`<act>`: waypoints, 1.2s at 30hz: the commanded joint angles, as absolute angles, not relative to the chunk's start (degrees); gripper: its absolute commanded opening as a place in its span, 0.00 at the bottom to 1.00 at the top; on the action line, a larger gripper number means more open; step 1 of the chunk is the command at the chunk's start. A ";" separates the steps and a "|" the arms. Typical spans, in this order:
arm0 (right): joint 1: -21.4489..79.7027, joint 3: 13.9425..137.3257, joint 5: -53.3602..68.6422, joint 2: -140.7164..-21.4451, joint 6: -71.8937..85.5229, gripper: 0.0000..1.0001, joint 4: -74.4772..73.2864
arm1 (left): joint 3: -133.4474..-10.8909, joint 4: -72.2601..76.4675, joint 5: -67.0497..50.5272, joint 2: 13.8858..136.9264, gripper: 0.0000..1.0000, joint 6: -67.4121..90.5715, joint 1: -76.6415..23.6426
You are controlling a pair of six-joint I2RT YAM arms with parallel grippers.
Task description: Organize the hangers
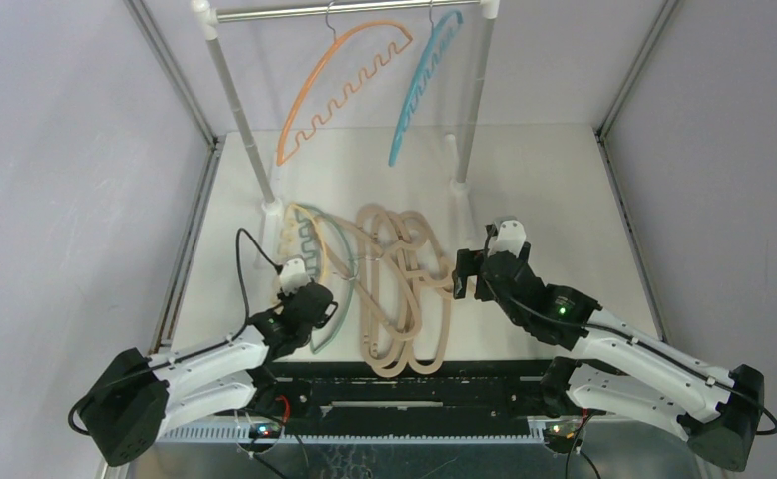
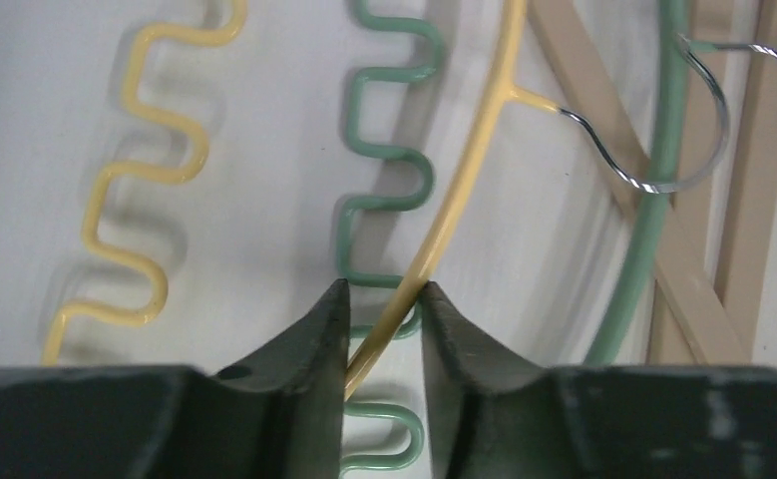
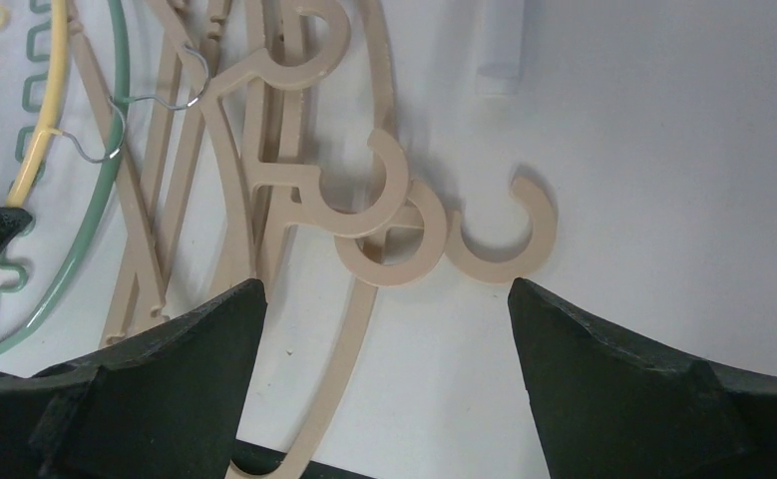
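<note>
The left gripper (image 2: 382, 299) is low over the table (image 1: 544, 190), at the left side of the heap. Its two fingers are drawn close together but not closed. They straddle the curved top bar of the yellow hanger (image 2: 509, 90), which runs up between the tips, with a sliver of gap beside it, so the bar is bracketed rather than pinched. The left wrist view does not settle whether the bar touches a finger lower down. Under that bar lies the wavy notched bar of the green hanger (image 2: 669, 100), whose long arc sweeps past on the right beside two small metal hooks (image 2: 698, 165). The right gripper (image 3: 382, 299) has its fingers spread wide and grips nothing. It hovers over the round hooks of the beige hangers (image 3: 499, 267), which lie flat and overlapping. In the top view the beige hangers form a tangled pile at the table's middle between the two arms, touching the green and yellow ones to their left. At the back, the orange hanger (image 1: 348, 90) and the blue hanger (image 1: 419, 90) hang side by side, tilted, from the silver rail (image 1: 364, 9).
</note>
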State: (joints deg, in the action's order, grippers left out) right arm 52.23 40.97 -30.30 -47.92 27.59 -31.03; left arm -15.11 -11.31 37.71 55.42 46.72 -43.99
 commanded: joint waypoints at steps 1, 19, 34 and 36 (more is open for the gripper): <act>52.36 40.73 -30.48 -47.02 27.88 1.00 -28.63 | -16.27 -11.63 40.10 55.23 0.23 48.51 -44.30; 52.03 38.75 -30.45 -45.25 28.77 0.99 -27.80 | -22.86 -10.81 34.36 52.60 0.00 40.23 -44.57; 51.51 38.26 -30.44 -45.04 28.33 0.99 -27.02 | -27.16 -1.56 17.95 44.95 0.00 35.48 -45.70; 51.42 38.23 -30.83 -44.72 28.54 0.99 -27.04 | -26.72 0.56 14.84 42.63 0.00 36.98 -45.70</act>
State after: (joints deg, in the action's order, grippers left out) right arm 51.77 38.13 -29.89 -45.95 27.62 -29.36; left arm -25.30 -7.27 21.65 47.11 35.75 -45.21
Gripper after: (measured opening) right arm 0.991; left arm 0.047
